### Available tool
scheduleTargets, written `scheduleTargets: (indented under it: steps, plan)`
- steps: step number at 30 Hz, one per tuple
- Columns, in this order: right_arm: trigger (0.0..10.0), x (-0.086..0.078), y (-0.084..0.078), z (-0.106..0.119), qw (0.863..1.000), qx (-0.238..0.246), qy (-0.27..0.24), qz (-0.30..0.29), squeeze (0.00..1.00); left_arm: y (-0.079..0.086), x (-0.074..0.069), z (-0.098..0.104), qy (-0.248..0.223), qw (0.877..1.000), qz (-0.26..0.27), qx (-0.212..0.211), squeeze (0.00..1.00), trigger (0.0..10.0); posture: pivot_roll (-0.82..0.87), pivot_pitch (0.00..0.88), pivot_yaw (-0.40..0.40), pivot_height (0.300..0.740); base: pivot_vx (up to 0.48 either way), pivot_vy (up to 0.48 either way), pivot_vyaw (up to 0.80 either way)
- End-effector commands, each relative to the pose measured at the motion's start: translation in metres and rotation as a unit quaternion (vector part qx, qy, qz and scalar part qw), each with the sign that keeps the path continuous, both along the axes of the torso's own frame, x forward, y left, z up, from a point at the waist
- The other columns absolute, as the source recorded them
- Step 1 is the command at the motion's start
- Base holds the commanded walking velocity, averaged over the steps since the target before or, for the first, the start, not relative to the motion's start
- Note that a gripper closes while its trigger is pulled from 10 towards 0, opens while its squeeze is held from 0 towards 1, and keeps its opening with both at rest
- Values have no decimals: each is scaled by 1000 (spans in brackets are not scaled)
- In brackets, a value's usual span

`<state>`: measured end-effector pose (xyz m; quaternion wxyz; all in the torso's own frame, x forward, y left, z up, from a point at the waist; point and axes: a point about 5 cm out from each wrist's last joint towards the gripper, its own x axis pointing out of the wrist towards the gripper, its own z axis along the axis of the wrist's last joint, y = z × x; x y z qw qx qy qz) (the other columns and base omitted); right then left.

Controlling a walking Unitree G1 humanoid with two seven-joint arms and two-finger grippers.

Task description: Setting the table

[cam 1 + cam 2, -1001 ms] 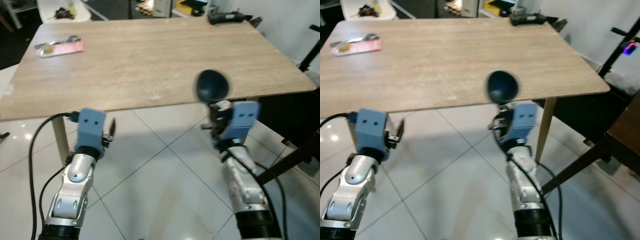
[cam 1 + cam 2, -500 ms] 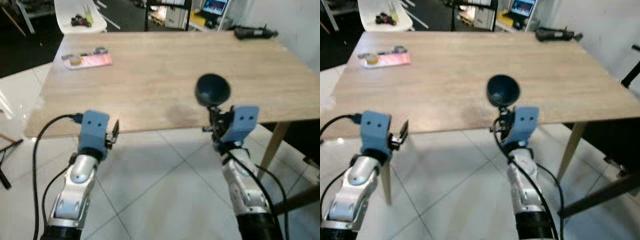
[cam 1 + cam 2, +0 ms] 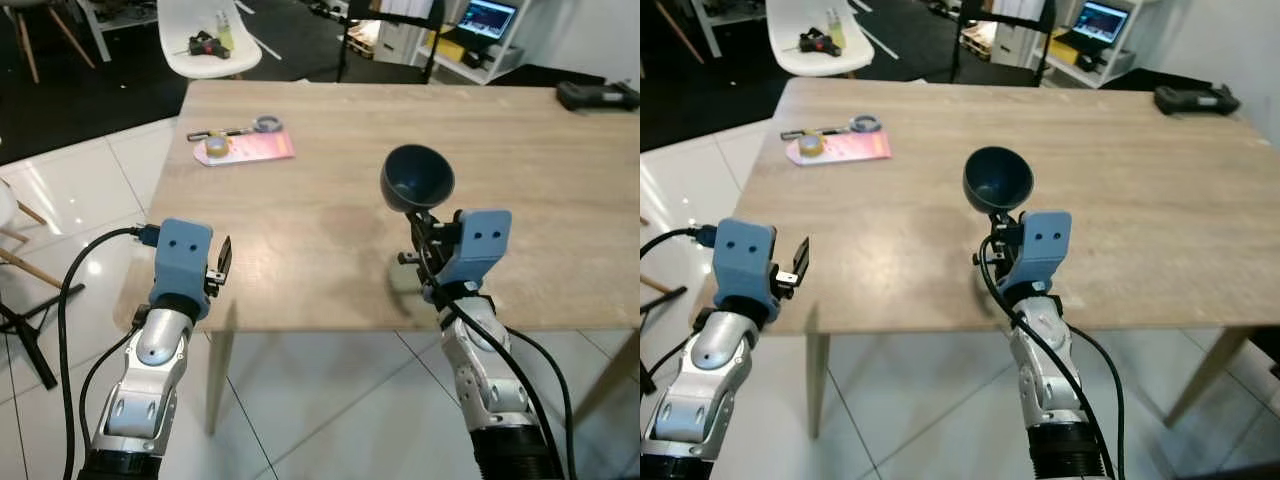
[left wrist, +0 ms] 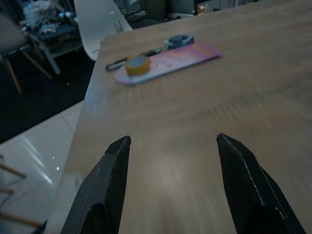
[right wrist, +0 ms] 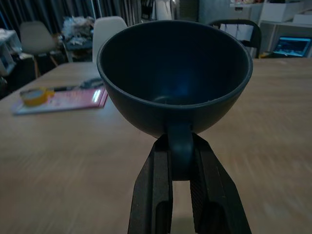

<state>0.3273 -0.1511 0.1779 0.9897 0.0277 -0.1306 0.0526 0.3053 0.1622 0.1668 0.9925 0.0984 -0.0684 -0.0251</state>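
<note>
A dark blue cup [image 3: 417,178] is held by its handle in my right gripper [image 3: 422,224], which is shut on it. The cup hangs above the near middle of the light wooden table [image 3: 320,225], its mouth facing up and slightly toward me. In the right wrist view the cup [image 5: 175,73] looks empty, and the fingers [image 5: 155,195] pinch the handle from both sides. My left gripper [image 3: 222,264] stands open at the table's near left edge with nothing in it. In the left wrist view its fingertips [image 4: 119,148] frame bare tabletop.
A pink card [image 3: 250,149] with a yellow tape roll [image 3: 215,145], a grey roll and a black pen lies at the table's far left. A black tool [image 3: 598,95] sits at the far right. A white chair [image 3: 205,35] stands beyond, a wooden chair leg at my left.
The whole view has shifted as I came up to the table: both grippers were over the floor before its edge and now reach over the tabletop. The cup stays in the right gripper.
</note>
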Motion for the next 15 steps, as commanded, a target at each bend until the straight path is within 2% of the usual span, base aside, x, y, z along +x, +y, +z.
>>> scheduleTargets:
  steps: [1, 6, 15]
  plan:
    - [10000, -1, -9, -2, 1000, 0, 4, -13, 0, -3, 0, -4, 10, 1000, -3, 1, 0, 10000, 48, 81, 59, 740, 416, 0, 0]
    - [10000, -2, -9, -2, 1000, 0, 5, -15, 0, -4, 0, -4, 10, 1000, -5, -2, 0, 10000, 46, 82, 59, 740, 377, 0, 0]
    - [10000, -2, -10, -3, 1000, 1, 6, -16, 0, -5, -2, -7, 21, 1000, -6, -4, 0, 10000, 47, 86, 60, 740, 0, 0, 0]
